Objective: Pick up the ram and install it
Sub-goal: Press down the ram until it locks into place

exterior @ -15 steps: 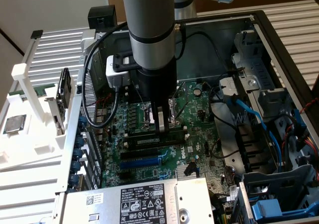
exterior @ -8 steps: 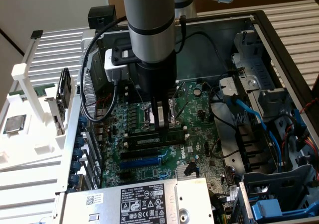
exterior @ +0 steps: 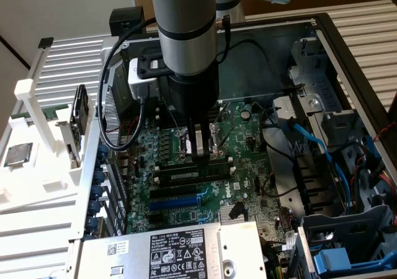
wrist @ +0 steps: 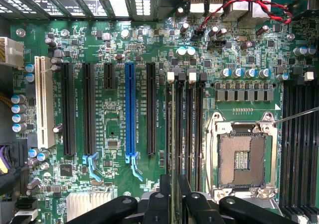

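One arm, grey Universal Robots arm point(exterior: 186, 25), reaches down into open black computer case point(exterior: 347, 49). We see gripper point(exterior: 198, 150) low over green motherboard point(exterior: 186, 214), at long black memory slots with white end clips point(wrist: 187, 114) beside open silver processor socket point(wrist: 242, 157). Jaws pinch long thin green ram stick point(wrist: 174, 199) edge-on, ram standing in line with slots, over them. We cannot tell whether ram touches slot. Blue expansion slot point(wrist: 130, 112) sits nearby.
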### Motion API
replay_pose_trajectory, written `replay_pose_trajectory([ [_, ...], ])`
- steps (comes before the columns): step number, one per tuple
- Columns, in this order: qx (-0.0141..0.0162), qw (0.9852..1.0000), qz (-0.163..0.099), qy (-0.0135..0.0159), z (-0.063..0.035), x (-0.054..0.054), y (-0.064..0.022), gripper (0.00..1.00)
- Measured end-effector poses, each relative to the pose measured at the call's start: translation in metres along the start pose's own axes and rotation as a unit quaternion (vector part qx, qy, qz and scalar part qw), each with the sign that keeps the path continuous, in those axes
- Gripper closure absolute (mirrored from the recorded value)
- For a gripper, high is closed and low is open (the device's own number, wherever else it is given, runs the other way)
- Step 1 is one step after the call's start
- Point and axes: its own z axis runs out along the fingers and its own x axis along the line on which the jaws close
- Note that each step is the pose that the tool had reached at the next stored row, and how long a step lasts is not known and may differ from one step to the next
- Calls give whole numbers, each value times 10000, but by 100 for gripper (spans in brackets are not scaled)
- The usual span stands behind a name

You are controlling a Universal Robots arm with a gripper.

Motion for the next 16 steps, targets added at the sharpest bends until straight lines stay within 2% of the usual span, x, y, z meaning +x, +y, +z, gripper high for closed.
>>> replay_pose_trajectory([
  [11, 0, 10000, 0, 0, 0, 0, 0, 80],
  [12, 0, 10000, 0, 0, 0, 0, 0, 82],
  [13, 0, 10000, 0, 0, 0, 0, 0, 89],
  [16, 0, 10000, 0, 0, 0, 0, 0, 90],
])
